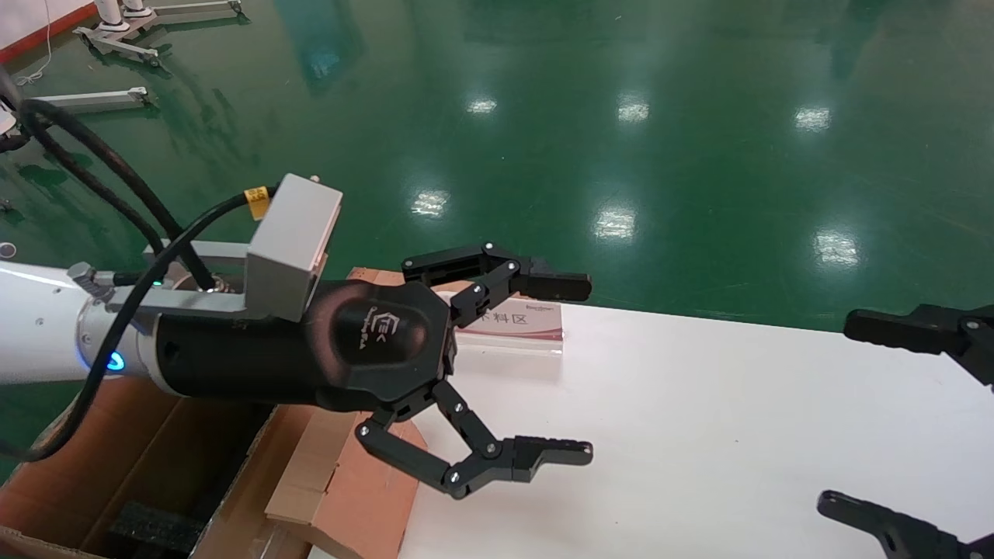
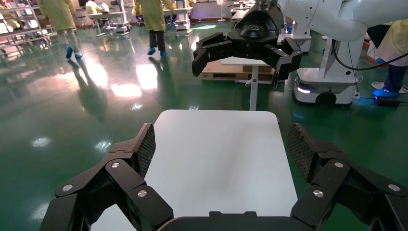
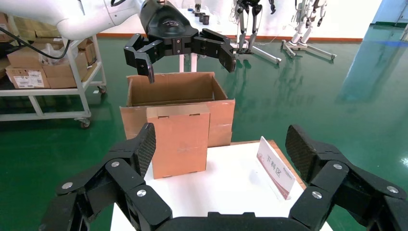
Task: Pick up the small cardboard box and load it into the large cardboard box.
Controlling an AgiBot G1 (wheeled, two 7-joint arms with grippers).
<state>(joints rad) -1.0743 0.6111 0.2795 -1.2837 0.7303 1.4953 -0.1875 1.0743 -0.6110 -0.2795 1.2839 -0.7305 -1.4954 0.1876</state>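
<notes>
White tabletop (image 1: 699, 435) is set on a glossy green floor (image 1: 621, 116) w/ lamp reflections; stand bases are seen far back at the robot's left. In the left wrist view, people in yellow-green coats, other tables and a pallet are seen in the bkgd; in the right wrist view, a wheeled rack w/ cartons and two humanoid frames by the far wall.

Tabletop's far edge and rounded corners are visible; most of its surface is bare. A small sign (image 1: 512, 322) w/ printed characters is stood near the far edge, just beside the left gripper.

Large cardboard box (image 3: 178, 103) is placed at the table's left end, top open, one flap (image 3: 178, 142) hung down toward the table. Black foam (image 1: 151, 524) is seen inside, low. Small cardboard box is stood on the table's left end, beside the large box.

Left gripper (image 1: 571, 369) is held over the table's left end, above the box's edge, fingers spread wide, nothing held. Right gripper (image 1: 854, 411) is held at the table's right side, also spread wide, empty.
</notes>
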